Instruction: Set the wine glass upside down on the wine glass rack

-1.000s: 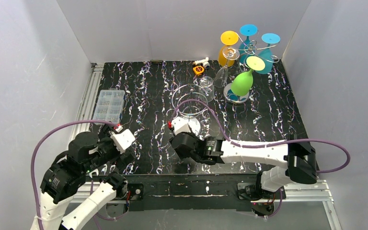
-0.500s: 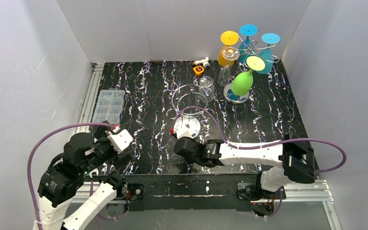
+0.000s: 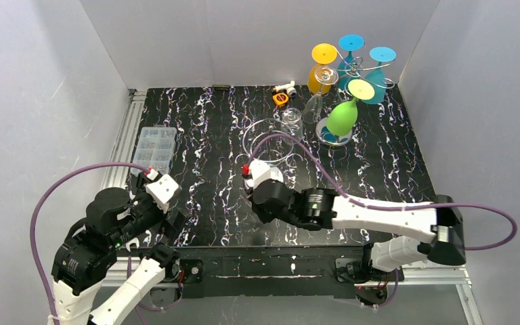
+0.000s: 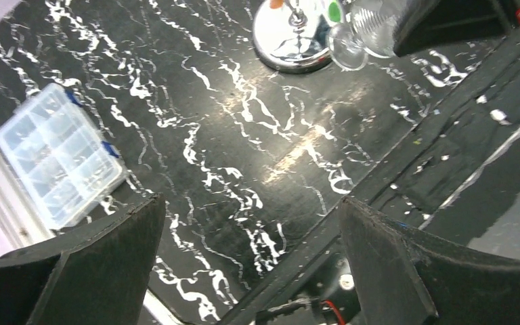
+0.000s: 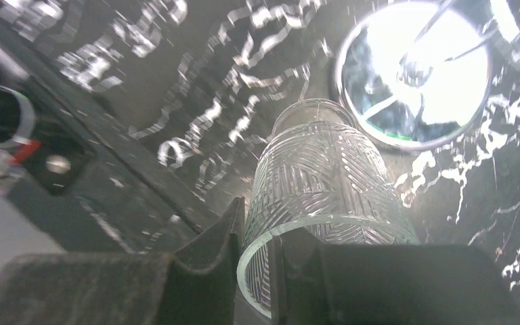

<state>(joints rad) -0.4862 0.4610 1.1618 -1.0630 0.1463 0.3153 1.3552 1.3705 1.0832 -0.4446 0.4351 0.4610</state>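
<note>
One wine glass (image 5: 325, 196), clear w/ cut pattern, pinched at rim by R gripper (image 5: 261, 227): one finger inside bowl, other outside. Held tilted, low, just beside chrome base (image 5: 447, 101) of wire rack (image 3: 267, 135) mid-table (image 3: 203, 135). L gripper (image 4: 250, 203) fingers (image 4: 101, 264) spread wide, nothing btwn, over near-L edge, organiser box (image 4: 57, 159) near. Far R: 2nd rack (image 3: 355, 68) w/ coloured glasses (image 3: 342, 116) hung upside down.

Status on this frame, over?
Left fingers open, empty. Right fingers pinching clear glass rim, one inside, one outside. Chrome rack base just ahead, nothing between.
</note>
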